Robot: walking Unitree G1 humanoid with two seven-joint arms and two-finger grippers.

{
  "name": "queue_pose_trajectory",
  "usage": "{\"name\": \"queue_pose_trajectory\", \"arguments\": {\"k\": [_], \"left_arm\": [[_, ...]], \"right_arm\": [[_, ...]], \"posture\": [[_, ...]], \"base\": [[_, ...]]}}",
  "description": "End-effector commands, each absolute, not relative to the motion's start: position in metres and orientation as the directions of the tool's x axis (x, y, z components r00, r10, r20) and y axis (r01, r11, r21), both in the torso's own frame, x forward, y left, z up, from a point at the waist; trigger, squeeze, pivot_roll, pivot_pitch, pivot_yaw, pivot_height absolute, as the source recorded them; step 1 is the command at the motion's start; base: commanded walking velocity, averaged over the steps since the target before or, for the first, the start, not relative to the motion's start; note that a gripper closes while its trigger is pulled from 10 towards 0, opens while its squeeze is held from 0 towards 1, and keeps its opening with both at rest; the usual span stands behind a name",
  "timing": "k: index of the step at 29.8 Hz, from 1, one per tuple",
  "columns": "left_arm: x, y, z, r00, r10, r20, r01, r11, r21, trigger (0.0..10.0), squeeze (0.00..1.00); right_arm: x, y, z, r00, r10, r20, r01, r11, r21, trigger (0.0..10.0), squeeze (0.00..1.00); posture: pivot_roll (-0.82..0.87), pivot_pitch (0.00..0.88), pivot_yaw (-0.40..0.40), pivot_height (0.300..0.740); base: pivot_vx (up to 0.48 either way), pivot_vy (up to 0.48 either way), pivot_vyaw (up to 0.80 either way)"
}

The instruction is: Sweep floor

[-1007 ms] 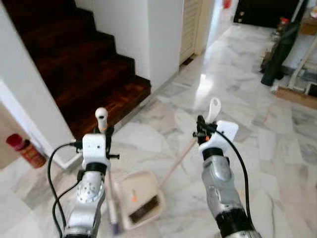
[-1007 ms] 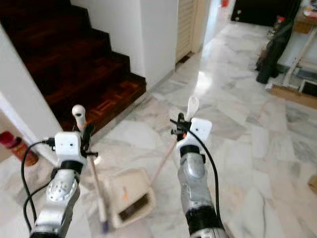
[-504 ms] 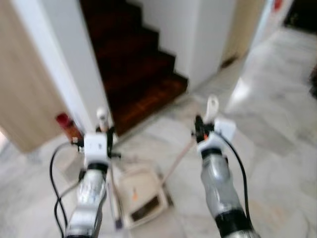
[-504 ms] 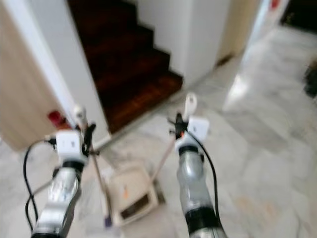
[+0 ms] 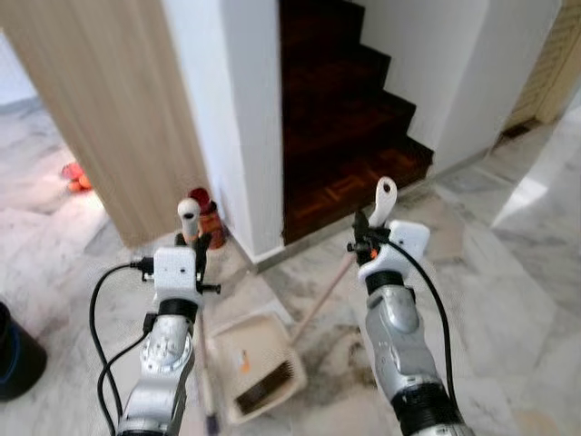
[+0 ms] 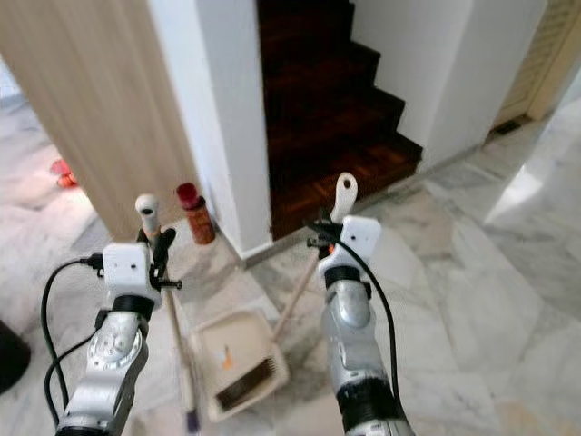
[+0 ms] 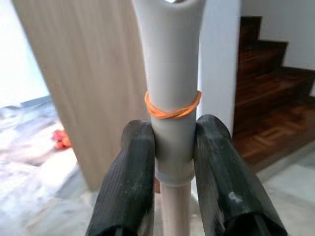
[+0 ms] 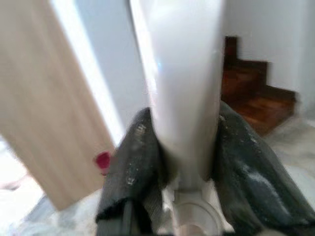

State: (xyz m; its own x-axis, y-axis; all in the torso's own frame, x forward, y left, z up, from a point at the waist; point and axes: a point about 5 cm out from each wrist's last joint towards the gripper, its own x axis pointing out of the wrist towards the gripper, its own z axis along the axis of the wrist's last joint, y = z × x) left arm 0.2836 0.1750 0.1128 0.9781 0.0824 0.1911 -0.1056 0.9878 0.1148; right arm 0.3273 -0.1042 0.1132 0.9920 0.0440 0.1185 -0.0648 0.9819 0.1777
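Broom (image 5: 320,292) clamped in your left gripper; right gripper clenches what's probably the dustpan (image 5: 259,363) handle.

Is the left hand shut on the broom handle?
Shut: left hand fingers press both sides of the broom handle.
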Motion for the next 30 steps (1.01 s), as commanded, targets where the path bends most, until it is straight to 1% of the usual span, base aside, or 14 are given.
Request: {"name": "queue_pose_trajectory", "arguments": {"k": [1,8,17,30], "left_arm": [[0.2866,0.1665,0.1219,0.972,0.055,0.229,-0.084,0.989,0.118,10.0,0.0],[0.2865,0.1669,0.1218,0.972,0.057,0.229,-0.086,0.989,0.119,10.0,0.0],[0.2873,0.1657,0.1228,0.972,0.045,0.232,-0.075,0.989,0.124,10.0,0.0],[0.285,0.1677,0.1207,0.973,0.059,0.222,-0.088,0.989,0.121,10.0,0.0]], "right_arm": [[0.3306,-0.1057,0.1239,0.986,0.028,0.162,-0.063,0.975,0.215,10.0,0.0],[0.3302,-0.1053,0.1237,0.986,0.029,0.165,-0.063,0.977,0.206,10.0,0.0],[0.3304,-0.0988,0.1249,0.983,0.056,0.172,-0.091,0.976,0.199,10.0,0.0],[0.3287,-0.1017,0.1225,0.985,0.048,0.165,-0.081,0.976,0.2,10.0,0.0]], "posture": [[0.12,0.0,0.026,0.74],[0.12,0.0,0.026,0.74],[0.12,0.0,0.026,0.74],[0.13,0.0,0.021,0.74]], "base": [[0.0,0.315,0.0],[0.0,0.313,0.0],[0.0,0.314,0.79],[0.0,0.312,0.8]]}}
